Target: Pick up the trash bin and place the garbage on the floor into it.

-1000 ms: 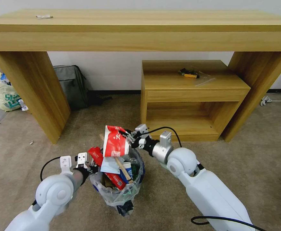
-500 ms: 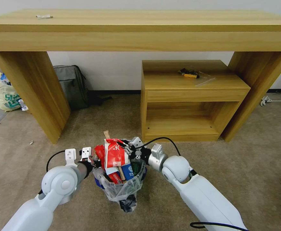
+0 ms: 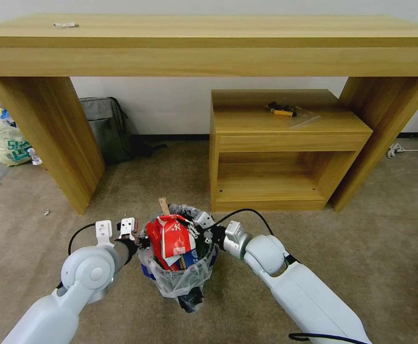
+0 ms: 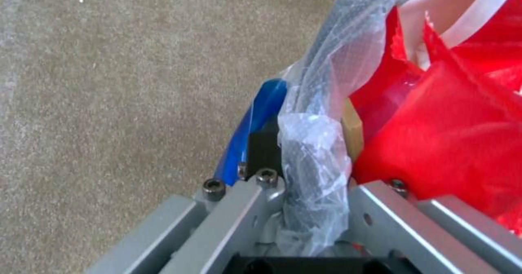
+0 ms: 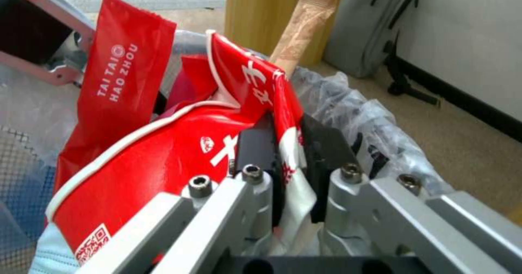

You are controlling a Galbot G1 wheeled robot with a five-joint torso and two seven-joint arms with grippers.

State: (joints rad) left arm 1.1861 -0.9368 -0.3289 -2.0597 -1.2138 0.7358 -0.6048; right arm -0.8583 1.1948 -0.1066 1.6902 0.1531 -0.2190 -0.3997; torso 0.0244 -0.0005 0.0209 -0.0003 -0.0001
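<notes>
Lowered since a second ago, the red wrapper point(image 3: 174, 237) now sits in the trash bin point(image 3: 177, 279) on the floor point(image 3: 37, 248). Left gripper point(image 4: 304, 192) clamps the bin's rim; right gripper point(image 5: 291, 176) is opening to release the wrapper.

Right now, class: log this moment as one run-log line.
left gripper: shut on trash bin rim | right gripper: opening on red wrapper, over bin | floor: beige carpet
</notes>
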